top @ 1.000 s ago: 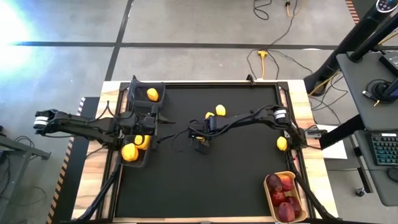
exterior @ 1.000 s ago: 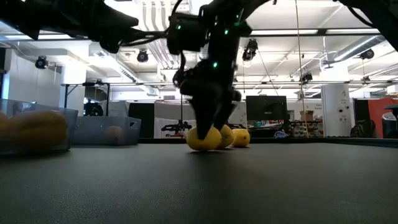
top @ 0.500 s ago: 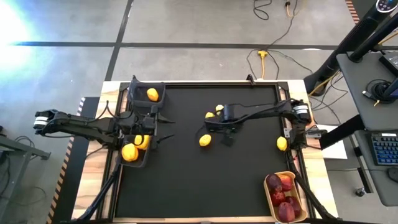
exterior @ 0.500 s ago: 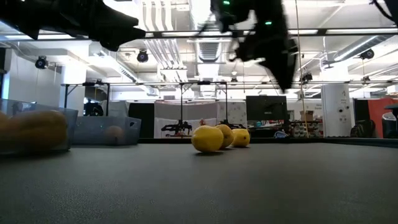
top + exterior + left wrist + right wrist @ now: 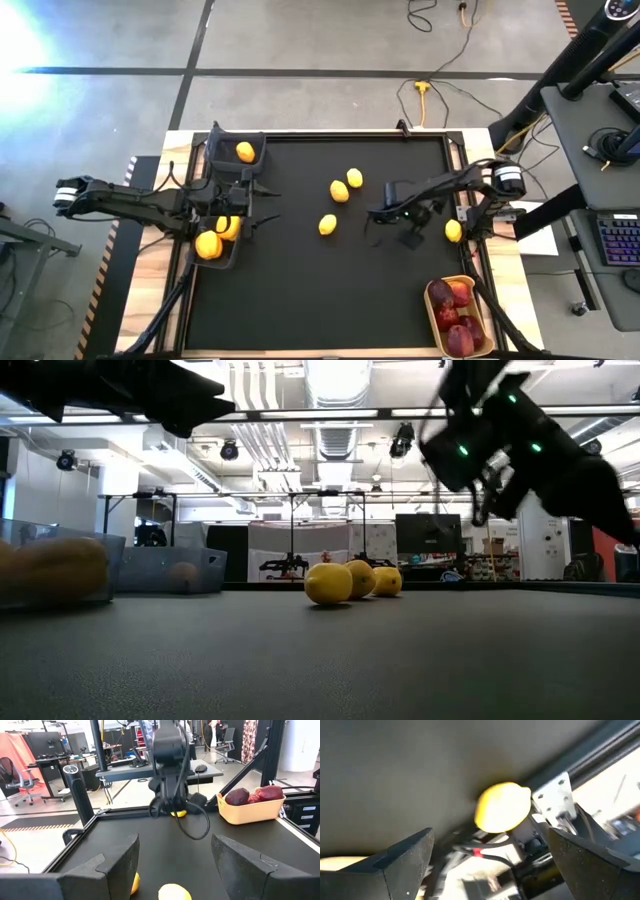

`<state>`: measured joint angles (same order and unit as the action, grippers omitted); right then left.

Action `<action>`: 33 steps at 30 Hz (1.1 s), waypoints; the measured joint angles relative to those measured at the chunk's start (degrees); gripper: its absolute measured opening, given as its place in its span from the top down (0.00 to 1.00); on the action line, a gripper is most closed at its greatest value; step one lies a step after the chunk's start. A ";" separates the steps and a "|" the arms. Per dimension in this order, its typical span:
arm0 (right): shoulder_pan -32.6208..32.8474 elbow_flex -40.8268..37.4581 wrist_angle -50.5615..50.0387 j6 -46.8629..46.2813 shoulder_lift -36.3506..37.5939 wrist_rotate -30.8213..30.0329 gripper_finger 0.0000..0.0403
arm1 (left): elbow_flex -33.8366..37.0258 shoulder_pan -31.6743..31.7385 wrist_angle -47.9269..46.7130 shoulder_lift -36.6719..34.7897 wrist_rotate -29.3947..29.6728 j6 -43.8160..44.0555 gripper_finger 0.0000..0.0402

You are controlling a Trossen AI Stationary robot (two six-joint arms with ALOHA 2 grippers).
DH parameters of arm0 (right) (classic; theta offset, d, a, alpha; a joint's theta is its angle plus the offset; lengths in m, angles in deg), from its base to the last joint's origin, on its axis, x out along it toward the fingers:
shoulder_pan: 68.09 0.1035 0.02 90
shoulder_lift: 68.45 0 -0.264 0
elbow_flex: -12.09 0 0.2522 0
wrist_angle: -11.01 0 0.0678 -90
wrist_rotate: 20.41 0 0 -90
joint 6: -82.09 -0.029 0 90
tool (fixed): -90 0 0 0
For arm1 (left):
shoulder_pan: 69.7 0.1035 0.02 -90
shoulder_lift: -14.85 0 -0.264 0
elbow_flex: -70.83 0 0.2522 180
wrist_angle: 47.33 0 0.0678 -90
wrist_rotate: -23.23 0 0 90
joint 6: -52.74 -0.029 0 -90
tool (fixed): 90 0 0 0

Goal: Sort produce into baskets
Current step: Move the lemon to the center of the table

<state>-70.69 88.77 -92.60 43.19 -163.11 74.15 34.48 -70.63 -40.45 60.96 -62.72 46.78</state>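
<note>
Three lemons (image 5: 327, 225) (image 5: 339, 191) (image 5: 354, 177) rest on the black mat (image 5: 300, 290), and a fourth lemon (image 5: 453, 231) lies by the mat's right edge. My right gripper (image 5: 412, 238) is open and empty above the mat just left of that lemon, which shows ahead in the right wrist view (image 5: 502, 806). My left gripper (image 5: 262, 207) waits open and empty beside two dark bins: the far bin (image 5: 226, 143) holds one orange-yellow piece (image 5: 245, 152) and the near bin (image 5: 232, 258) holds yellow pieces (image 5: 208, 245). The tan tray (image 5: 436, 320) holds dark red fruits (image 5: 450, 310).
The mat has a raised black frame; wooden borders (image 5: 505, 270) run along both sides. The right arm's base and cables (image 5: 490, 205) stand close behind the edge lemon. Open mat lies along the near side between the bins and the tray.
My right gripper has come away from the lemon at the middle of the mat, risen, and swung toward the table's right edge, toward the lemon lying there. The middle lemon stays where it was set down.
</note>
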 joint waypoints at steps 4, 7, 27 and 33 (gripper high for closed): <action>0.08 -6.21 0.54 2.88 -1.32 0.00 0.05 | 0.00 0.00 -0.07 0.11 0.00 -0.50 0.42; 0.04 -8.89 1.09 5.84 -3.34 0.04 0.05 | 0.00 0.02 -0.06 0.11 0.02 -0.53 0.42; -0.82 -17.45 12.38 23.84 -14.81 1.43 0.10 | 0.00 0.00 -0.58 0.39 0.02 1.03 0.42; -0.82 -18.06 12.86 23.44 -16.31 1.22 0.23 | 0.00 0.00 -1.79 0.79 -0.02 2.88 0.42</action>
<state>-71.51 70.71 -79.74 66.63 -179.42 75.38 34.48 -70.63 -42.24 61.75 -62.74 49.66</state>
